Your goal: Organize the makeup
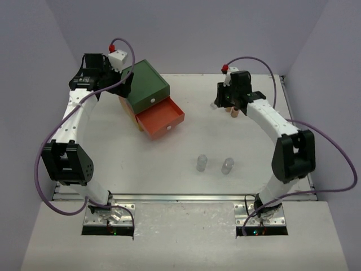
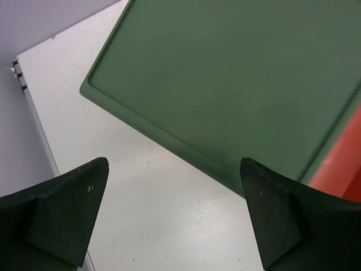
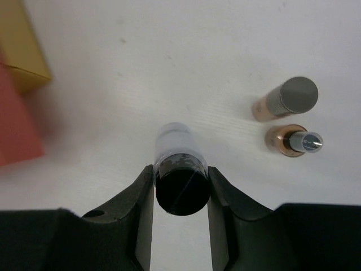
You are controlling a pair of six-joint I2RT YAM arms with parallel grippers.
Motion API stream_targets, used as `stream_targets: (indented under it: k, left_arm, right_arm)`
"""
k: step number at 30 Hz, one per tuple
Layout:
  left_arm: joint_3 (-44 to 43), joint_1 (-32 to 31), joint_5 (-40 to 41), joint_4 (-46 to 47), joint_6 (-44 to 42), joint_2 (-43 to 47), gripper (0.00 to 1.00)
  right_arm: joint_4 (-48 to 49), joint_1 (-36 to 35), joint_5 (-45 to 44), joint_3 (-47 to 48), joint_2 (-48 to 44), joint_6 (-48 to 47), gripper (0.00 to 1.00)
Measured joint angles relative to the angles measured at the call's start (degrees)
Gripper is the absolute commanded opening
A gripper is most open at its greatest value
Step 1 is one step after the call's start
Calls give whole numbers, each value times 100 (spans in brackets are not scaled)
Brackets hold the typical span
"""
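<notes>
My right gripper (image 3: 180, 170) is shut on a small clear bottle with a dark cap (image 3: 181, 186), which is held in the air over the table's back right. In the top view this gripper (image 1: 224, 105) is at the back right. Two tan tubes (image 3: 285, 99) (image 3: 293, 141) stand just to its right, apart from the fingers; they also show in the top view (image 1: 232, 111). Two clear little bottles (image 1: 201, 163) (image 1: 227, 165) stand near the front middle. My left gripper (image 2: 175, 166) is open and empty over bare table beside the chest's green top (image 2: 242, 84). No palettes are in view.
The drawer chest (image 1: 148, 84) stands at the back left with its orange drawer (image 1: 162, 119) pulled out towards the middle and a yellow part (image 1: 135, 119) below. Its yellow and orange sides (image 3: 20, 56) lie left of my right gripper. Grey walls close the back and sides.
</notes>
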State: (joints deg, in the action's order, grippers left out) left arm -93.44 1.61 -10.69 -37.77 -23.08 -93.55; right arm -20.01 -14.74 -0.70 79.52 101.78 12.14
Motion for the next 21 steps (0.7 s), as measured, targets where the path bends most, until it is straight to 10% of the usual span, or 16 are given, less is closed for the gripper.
stream_targets:
  k: [6,21]
  left_arm:
    - [-44,-8,-1279,14,-117,646,97]
    - [-96,-1562,-2489,-918,-1236,1216,98]
  right_arm:
    - [1201,-169,1416,-543,-1680,706,0]
    - [916,-1268,3511,877,-483,1887,0]
